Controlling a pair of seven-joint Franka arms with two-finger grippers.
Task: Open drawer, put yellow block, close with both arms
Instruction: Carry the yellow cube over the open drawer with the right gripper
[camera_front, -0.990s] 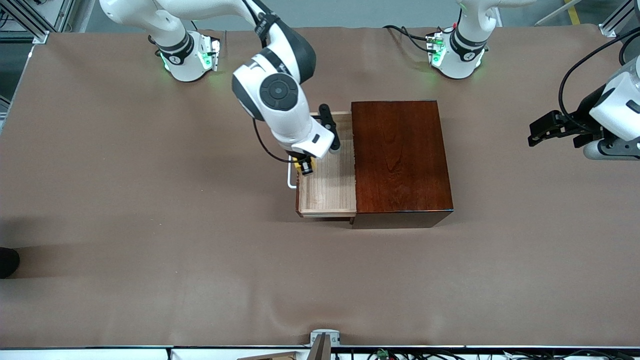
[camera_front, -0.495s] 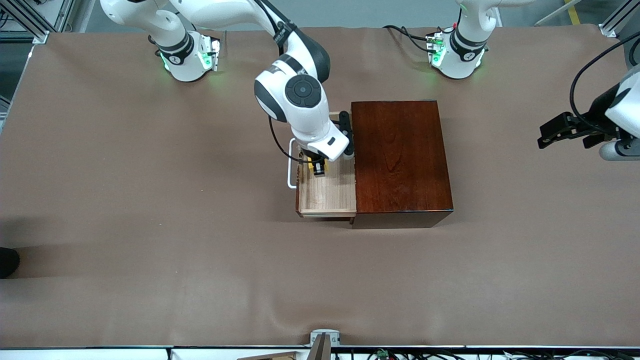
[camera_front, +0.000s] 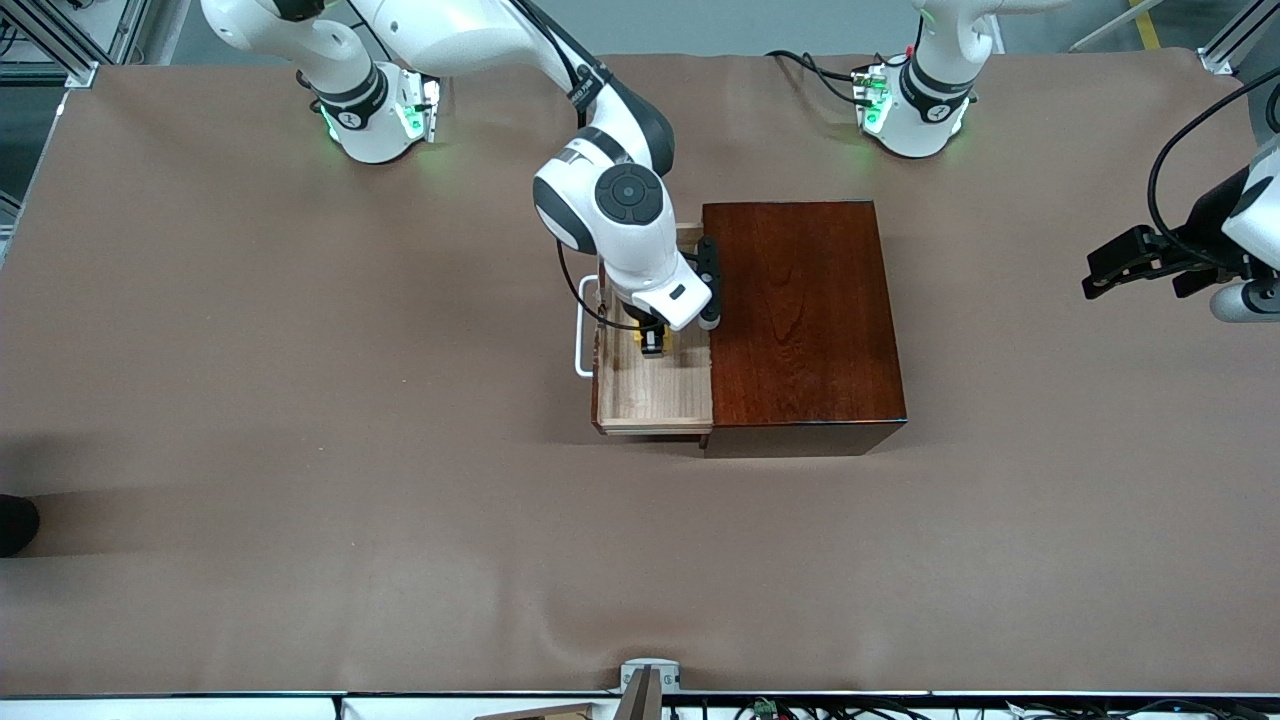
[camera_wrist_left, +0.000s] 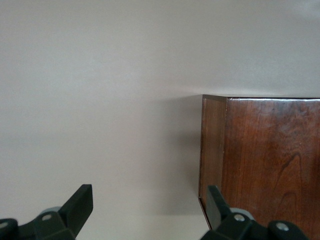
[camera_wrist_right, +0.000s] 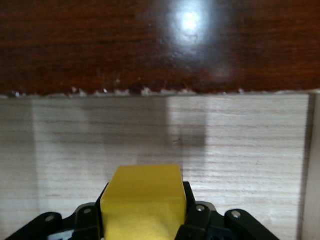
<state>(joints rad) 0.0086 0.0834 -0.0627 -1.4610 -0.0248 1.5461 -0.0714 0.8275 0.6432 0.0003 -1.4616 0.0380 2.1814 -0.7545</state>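
Over open drawer (camera_front: 655, 390), right claw (camera_front: 653, 342) grips yellow block (camera_wrist_right: 144, 200).

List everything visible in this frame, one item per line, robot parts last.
Table: one, brown cover, bears everything.
Box: one, glossy dark reddish-brown, mid-table.
Drawer: one, light wood, pulled out of the box toward the right arm's end.
Handle: one, white bar, on the drawer's front.
Block: one, yellow, held by the right gripper over the drawer.
Cables: black, beside the left arm's base.
Bases: two, white with green lights, farthest from the front camera.
Right gripper: black, shut on the block, over the open drawer.
Left gripper: black, open, waiting in the air over the table at the left arm's end.
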